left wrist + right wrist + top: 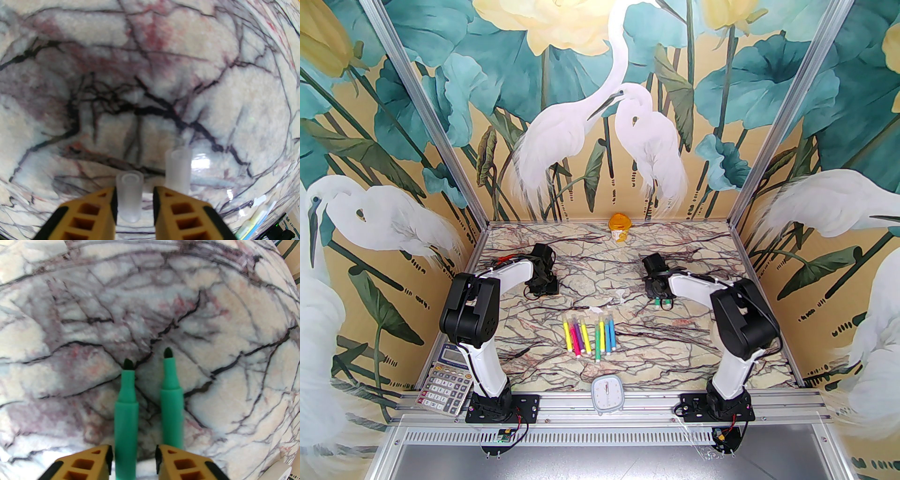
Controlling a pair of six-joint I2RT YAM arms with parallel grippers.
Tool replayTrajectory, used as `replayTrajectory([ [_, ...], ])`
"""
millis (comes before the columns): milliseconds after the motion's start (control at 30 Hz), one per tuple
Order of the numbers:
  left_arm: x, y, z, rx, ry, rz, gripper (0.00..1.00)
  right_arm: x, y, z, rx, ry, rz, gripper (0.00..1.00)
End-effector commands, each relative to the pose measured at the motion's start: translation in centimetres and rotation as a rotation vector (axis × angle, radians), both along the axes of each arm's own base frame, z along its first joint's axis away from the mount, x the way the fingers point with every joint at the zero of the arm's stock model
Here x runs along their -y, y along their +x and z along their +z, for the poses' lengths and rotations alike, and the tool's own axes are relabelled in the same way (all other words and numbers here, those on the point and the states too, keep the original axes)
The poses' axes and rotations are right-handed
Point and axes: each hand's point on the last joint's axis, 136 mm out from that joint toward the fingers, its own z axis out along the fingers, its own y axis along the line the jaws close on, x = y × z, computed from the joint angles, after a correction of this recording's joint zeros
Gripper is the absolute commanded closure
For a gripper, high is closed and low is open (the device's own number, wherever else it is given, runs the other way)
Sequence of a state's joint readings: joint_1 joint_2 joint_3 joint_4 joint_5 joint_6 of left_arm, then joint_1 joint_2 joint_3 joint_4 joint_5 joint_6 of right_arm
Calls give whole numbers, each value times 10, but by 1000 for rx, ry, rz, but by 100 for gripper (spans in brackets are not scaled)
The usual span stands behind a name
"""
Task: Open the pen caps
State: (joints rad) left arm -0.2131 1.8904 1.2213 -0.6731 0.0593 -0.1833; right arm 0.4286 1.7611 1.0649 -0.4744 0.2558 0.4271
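Currently, the left gripper (134,191) hangs low over the marble table (698,337), at centre left in the top view. In its wrist view the jaws stand close on either side of a clear pen cap (129,196). The cap touches the left pad and a clear gap shows at the right pad, so the grip is judged open, not clamped. A second cap shape (178,168) appears just right of it; whether it is a separate cap or a reflection cannot be told.

The row of pens (588,335) lies at the centre of the top view, between the two arms. Their long axes run bottom to top of the frame, white end plugs toward the bottom. A few patches of glare (621,296) lie just above the row.

The right gripper (133,447) is clamped on a green pen (126,408), whose bare tip points away from the wrist. This pen is judged uncapped.

The next move turns on the row. It lies lower right of the left gripper and lower left of the right gripper, about equally near to both.
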Motion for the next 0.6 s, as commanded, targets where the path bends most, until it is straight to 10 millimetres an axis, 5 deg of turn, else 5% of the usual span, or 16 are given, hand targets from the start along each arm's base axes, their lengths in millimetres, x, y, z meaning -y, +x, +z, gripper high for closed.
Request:
replayTrajectory([
  [0,5,7,23,58,-46,1,66,-6,-7,25,42,2,46,54],
  [333,6,7,42,114,-66,17,63,-64,-46,57,85,135,240,47],
  [567,21,9,61,204,-167,-25,60,-110,-78,50,48,211,335,47],
])
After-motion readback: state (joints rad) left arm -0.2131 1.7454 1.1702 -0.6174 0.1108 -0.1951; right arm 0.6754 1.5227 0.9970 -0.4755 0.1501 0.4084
